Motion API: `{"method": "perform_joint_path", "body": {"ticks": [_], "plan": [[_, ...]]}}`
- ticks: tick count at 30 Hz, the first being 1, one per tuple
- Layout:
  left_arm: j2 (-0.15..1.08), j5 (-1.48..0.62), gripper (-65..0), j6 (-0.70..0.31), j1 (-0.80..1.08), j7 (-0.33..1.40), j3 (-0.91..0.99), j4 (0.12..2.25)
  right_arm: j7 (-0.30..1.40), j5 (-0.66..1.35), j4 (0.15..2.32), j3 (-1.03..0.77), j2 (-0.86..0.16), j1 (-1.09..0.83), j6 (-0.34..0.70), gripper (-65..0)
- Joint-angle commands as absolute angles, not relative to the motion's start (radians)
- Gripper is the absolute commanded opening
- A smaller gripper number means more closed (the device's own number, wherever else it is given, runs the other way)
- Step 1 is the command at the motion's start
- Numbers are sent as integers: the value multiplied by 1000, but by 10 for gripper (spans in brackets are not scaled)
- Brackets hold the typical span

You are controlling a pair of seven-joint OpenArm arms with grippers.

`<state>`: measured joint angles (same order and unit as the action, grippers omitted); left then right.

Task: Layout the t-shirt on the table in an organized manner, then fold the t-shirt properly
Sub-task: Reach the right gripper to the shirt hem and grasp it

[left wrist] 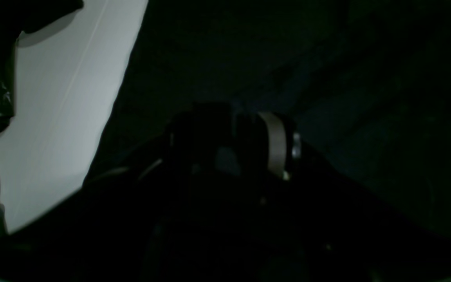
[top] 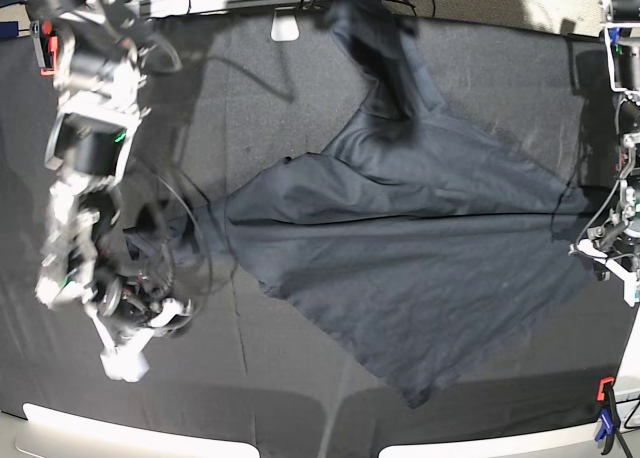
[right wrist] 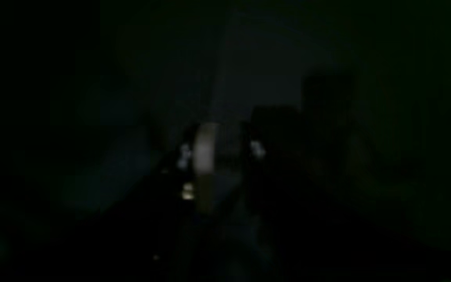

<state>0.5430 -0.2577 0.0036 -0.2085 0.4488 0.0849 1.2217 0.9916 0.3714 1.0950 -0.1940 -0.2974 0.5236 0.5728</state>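
Nearest the base camera, at the lower left, the right arm blurs over the table, which is covered edge to edge in matte black creased cloth. Spread across the table's middle and right lies the t-shirt, dark charcoal-navy and wrinkled, one part running up toward the far edge and a corner pointing toward the near edge. Its left end tapers into a bunched strip that reaches the right gripper. That gripper is smeared by motion, and its own wrist view is almost wholly dark, so I cannot tell how its jaws stand or whether it grips the cloth. At the table's right edge sits the left gripper, just beside the shirt's right end; its jaws appear parted, though contact with the fabric is unclear. Small red and blue clamps bite the near right corner.
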Motion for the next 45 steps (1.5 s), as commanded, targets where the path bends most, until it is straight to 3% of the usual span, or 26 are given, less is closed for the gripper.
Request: {"method": "perform_joint_path", "body": {"ticks": [1,7,23,26,28,29,41,43,45], "plan": [[563,-252,-413,15,-233,421,93,1239,1041,382,1114,-178,-341,564,578,-474],[563,-252,-413,15,-233,419,93,1239,1118,385,1102,-72,-463,562,577,-448],[563,-252,-413,15,-233,419,93,1239,1120,423,985,-2,-430,535,576,-453],[563,-252,-413,15,-233,419,93,1239,1120,421,985,2,-423,525,577,-548],[563,-252,-414,15,-233,419,93,1239,1120,419,985,2,-421,524,577,-644],[563,-252,-414,15,-233,419,93,1239,1118,419,985,2,-421,524,577,-650],[562,-252,-414,16,-233,423,93,1239,607,202,985,2,-410,585,553,-650],[562,-252,-414,15,-233,424,93,1239,587,202,985,2,-395,599,545,-650],[563,-252,-414,15,-233,430,93,1239,681,238,985,2,-382,614,546,-650]]}}
